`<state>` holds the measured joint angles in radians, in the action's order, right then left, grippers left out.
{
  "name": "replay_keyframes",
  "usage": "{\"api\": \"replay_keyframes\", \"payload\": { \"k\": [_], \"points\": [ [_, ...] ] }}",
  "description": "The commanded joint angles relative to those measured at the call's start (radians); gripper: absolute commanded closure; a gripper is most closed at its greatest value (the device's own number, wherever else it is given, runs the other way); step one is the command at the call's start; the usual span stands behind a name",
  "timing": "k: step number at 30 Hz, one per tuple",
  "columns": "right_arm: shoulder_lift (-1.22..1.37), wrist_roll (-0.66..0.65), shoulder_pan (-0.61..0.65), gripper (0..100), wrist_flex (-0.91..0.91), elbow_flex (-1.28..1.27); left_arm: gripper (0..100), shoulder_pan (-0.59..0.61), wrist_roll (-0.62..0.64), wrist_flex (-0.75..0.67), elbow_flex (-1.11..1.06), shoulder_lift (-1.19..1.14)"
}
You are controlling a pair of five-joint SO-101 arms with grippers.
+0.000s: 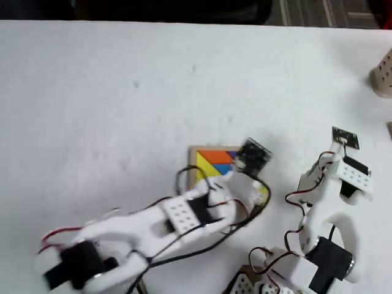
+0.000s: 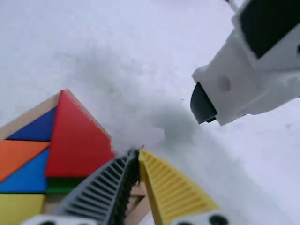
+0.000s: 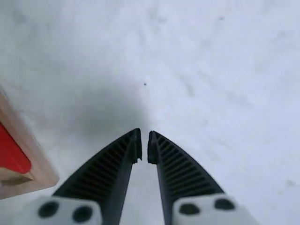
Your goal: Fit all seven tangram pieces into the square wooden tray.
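The left gripper (image 2: 138, 154) has its grey and yellow fingers pressed together at the tips, with nothing between them. The right gripper (image 3: 144, 146) is closed also, with only a thin slit between its fingertips.

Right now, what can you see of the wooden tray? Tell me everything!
The square tray looks like pale wood and lies flat on the white table. Inside sit flat pieces packed edge to edge: red, blue, orange, yellow, green. The left gripper hangs at its edge, jaws shut.
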<state>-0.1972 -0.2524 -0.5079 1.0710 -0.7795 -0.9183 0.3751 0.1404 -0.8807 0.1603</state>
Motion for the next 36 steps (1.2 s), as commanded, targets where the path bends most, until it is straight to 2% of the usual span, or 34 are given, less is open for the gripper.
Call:
{"api": "replay_keyframes", "payload": {
  "k": [1,13,19,27,31,36],
  "points": [
    [-0.042,-0.009,-0.007,98.1,-0.013,0.002,98,-0.016,0.014,-0.049,0.132,-0.16],
    [-0.041,-0.032,-0.005,98.1,-0.021,-0.003,98,0.01,0.014,-0.044,0.034,-0.165],
    [-0.041,-0.037,-0.005,98.1,-0.035,-0.017,98,0.01,0.014,0.057,-0.064,0.005],
    [-0.041,-0.037,0.002,98.1,-0.035,-0.017,98,0.015,0.021,-0.035,-0.149,0.216],
    [-0.041,-0.037,-0.001,98.1,-0.035,-0.017,98,0.013,0.025,-0.161,-0.089,0.15],
    [-0.041,-0.037,-0.001,98.1,-0.035,-0.017,98,0.005,0.029,-0.167,0.115,-0.142]
  ]
}}
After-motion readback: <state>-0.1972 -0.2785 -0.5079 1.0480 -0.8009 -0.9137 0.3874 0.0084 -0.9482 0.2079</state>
